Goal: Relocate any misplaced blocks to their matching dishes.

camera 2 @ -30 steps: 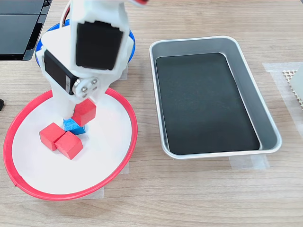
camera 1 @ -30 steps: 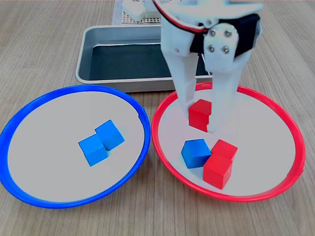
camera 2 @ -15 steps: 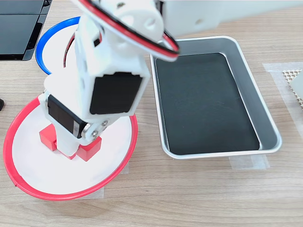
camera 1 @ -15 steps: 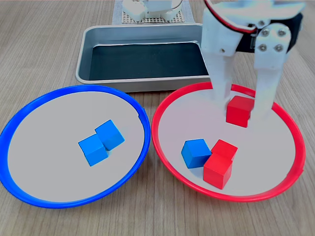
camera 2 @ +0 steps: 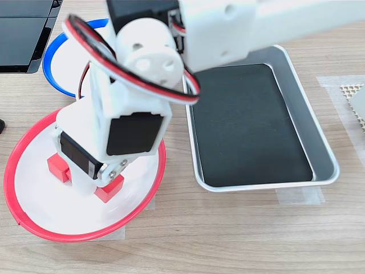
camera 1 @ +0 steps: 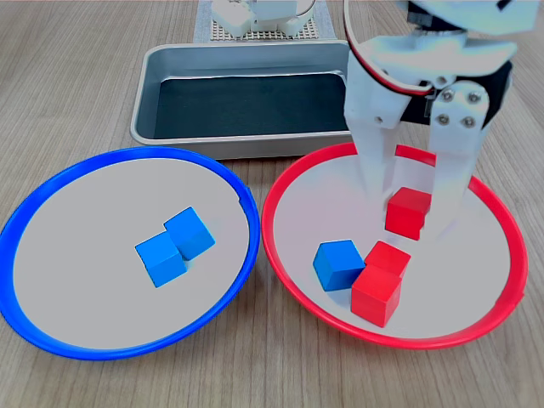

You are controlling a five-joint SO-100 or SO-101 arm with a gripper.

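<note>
In the first exterior view my gripper (camera 1: 410,223) stands over the red-rimmed plate (camera 1: 425,344) with a finger on each side of a red block (camera 1: 406,212), low over the plate's grey centre. Two more red blocks (camera 1: 376,296) lie touching each other in front of it, and a blue block (camera 1: 338,263) lies against them on the same plate. The blue-rimmed plate (camera 1: 110,353) holds two blue blocks (camera 1: 189,232) side by side. In the second exterior view the arm hides part of the red-rimmed plate (camera 2: 74,237); the held red block (camera 2: 109,188) shows under the gripper (camera 2: 100,185).
A rectangular metal tray (camera 1: 144,102) with a dark bottom lies behind both plates and has nothing in it. The arm's base (camera 1: 255,13) stands on a perforated mat beyond it. In the second exterior view a dark device (camera 2: 23,28) sits at the top left.
The gripper carried the red block from over the red-rimmed plate's left part toward the first exterior view's right, then lowered it toward the plate. The other blocks have not moved.
</note>
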